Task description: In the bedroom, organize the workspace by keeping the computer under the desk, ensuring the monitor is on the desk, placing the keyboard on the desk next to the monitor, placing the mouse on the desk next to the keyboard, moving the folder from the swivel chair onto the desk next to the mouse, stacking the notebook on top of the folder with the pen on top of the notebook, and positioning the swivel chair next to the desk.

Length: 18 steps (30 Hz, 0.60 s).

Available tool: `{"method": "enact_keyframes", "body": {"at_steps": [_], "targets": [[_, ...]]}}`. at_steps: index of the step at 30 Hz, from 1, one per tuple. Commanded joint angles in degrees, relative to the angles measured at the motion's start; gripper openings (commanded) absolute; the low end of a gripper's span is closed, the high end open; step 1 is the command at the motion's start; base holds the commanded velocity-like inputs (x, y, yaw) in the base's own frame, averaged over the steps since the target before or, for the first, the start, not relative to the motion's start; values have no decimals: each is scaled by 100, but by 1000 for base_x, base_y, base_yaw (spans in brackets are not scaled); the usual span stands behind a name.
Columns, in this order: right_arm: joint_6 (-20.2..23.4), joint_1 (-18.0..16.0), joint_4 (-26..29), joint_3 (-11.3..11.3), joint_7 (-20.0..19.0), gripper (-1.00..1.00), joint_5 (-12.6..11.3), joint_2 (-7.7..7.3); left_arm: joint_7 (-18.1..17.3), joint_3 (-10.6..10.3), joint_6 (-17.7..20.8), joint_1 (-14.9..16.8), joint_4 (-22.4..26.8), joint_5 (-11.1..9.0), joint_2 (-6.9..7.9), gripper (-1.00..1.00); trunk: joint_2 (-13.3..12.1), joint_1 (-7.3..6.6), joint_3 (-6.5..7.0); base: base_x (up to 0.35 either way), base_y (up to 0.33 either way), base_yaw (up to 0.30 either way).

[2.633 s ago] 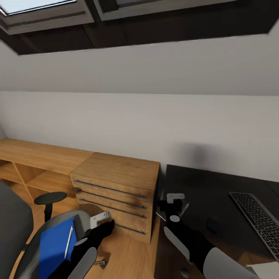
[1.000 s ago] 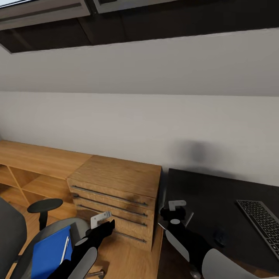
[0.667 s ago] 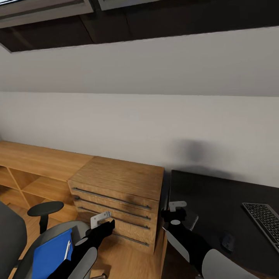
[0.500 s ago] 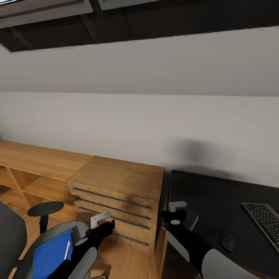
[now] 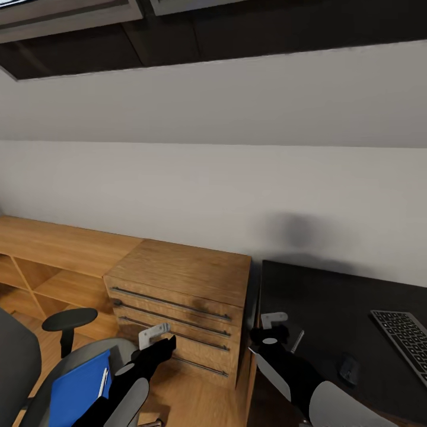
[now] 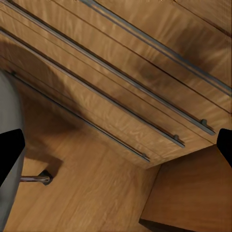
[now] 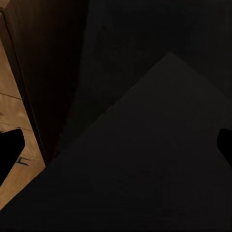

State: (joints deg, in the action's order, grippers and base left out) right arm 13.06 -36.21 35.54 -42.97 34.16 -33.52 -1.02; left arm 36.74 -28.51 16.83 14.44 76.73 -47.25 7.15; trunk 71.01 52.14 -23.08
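Observation:
The blue folder lies on the grey seat of the swivel chair at the lower left, with the white pen on top of it. My left gripper hangs open to the right of the chair, in front of the wooden chest; in the left wrist view it faces the drawer fronts. My right gripper is open, low over the left end of the black desk. The dark notebook lies on the desk just under it. Further right on the desk are the mouse and the keyboard.
A light wooden drawer chest stands between the chair and the desk, close to both arms. Low wooden shelving runs along the white wall to the left. The chair's black armrest rises beside the folder. Its chrome base is on the wooden floor.
The view moved slightly forward up to 0.7 s ago and has held still since. In the last half second my right gripper sank a little towards the desk.

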Motion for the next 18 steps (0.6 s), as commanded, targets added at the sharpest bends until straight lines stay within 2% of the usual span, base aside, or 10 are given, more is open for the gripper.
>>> {"method": "enact_keyframes", "body": {"at_steps": [1, 6, 18], "targets": [[95, -12, 7, -41, 35, 100, -29, 3, 44, -14, 12, 6, 28, -30, 6, 100, 5, 0, -7, 0, 0, 0], [226, -17, -1, -36, 14, 100, -24, 74, 46, -14, 13, 6, 158, -36, 10, 100, 5, 0, -7, 0, 0, 0], [297, -18, -3, -36, 10, 100, -23, 92, 53, -13, 21, 6, 408, -71, 10, 100, 5, 0, -7, 0, 0, 0]]}}
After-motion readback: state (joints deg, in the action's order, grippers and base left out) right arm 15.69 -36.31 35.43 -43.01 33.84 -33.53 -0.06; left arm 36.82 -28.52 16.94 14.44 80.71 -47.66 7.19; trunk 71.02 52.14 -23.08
